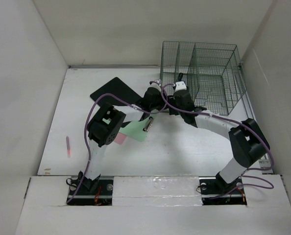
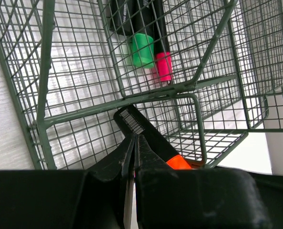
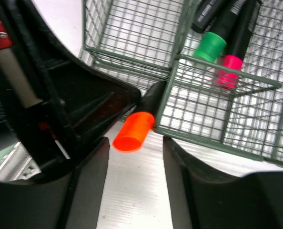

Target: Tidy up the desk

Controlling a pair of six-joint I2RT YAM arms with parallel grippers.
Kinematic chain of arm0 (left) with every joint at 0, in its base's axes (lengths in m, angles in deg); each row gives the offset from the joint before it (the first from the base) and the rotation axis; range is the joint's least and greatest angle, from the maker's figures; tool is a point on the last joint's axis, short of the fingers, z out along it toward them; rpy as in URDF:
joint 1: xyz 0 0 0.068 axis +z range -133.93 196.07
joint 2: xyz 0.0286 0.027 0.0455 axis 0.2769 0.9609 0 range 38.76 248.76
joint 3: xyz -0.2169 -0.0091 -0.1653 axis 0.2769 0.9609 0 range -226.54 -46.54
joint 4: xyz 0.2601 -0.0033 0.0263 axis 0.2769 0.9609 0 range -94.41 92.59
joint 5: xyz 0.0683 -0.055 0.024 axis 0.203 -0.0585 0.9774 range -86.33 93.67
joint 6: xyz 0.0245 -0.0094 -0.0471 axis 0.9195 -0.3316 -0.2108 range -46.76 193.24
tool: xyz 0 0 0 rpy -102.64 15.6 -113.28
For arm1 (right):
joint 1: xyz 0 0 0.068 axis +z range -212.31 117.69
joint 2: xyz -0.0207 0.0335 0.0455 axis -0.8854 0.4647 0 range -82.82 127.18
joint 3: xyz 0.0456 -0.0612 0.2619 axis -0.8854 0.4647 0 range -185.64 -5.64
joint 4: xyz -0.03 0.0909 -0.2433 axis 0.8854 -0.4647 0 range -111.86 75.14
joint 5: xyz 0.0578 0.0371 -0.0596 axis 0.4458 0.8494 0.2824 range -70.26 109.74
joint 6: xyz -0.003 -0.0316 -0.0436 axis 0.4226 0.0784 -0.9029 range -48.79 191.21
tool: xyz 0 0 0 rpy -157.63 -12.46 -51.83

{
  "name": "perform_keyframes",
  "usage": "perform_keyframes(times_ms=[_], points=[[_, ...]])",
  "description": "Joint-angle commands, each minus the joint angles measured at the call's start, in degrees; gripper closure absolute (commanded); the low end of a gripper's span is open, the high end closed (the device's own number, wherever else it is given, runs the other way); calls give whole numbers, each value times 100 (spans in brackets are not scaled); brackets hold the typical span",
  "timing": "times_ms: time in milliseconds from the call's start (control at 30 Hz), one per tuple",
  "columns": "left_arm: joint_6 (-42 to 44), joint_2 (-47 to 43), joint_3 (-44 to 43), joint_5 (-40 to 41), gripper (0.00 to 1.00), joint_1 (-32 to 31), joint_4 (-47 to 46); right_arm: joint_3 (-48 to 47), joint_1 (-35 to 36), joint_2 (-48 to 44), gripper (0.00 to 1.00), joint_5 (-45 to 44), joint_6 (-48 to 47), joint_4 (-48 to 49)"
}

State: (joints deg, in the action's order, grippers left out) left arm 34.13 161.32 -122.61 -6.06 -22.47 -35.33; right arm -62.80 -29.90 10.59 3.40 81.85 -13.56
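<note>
The desk (image 1: 184, 147) is a wide matte-white top with a green wire rack (image 1: 204, 73) at its back right. Both grippers crowd the rack's front left corner. An orange-capped black marker (image 3: 133, 130) is tilted up off the desk against the rack's front wires (image 3: 203, 129). My right gripper (image 3: 136, 149) is open, and the marker's cap sits just ahead of its fingertips, untouched. My left gripper (image 2: 134, 139) is shut with nothing between its fingers, and the same marker (image 2: 178, 162) lies close along its right side. A green-capped marker (image 2: 142, 47) and a pink-capped marker (image 2: 163, 66) stand inside a rack compartment.
A black pad (image 1: 113, 90) lies left of the rack. Green paper (image 1: 135, 129), pink paper (image 1: 120, 138) and a binder clip (image 1: 148, 125) lie mid-desk under the left arm. A pink pen (image 1: 67, 146) lies near the left edge. White walls enclose the desk.
</note>
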Motion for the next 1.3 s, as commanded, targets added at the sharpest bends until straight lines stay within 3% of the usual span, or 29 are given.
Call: perform_keyframes(times_ms=[0,233,500,733,900,1267], points=[[27,-180,101,-134,100,-83,-195,-137,161,37,45,-106,35,63],[26,-136,93,-151,100,-83,-213,-242,214,29,52,-326,246,142],[53,-154,49,-186,100,-83,-231,197,451,-560,48,-607,1071,247],[18,-101,23,-292,100,-83,-336,31,451,-341,61,-1195,1722,301],[44,-75,-13,-318,100,-83,-336,-163,451,-235,62,-1591,2144,55],[0,-75,14,-432,100,-30,-468,-568,504,283,62,-1811,2136,-112]])
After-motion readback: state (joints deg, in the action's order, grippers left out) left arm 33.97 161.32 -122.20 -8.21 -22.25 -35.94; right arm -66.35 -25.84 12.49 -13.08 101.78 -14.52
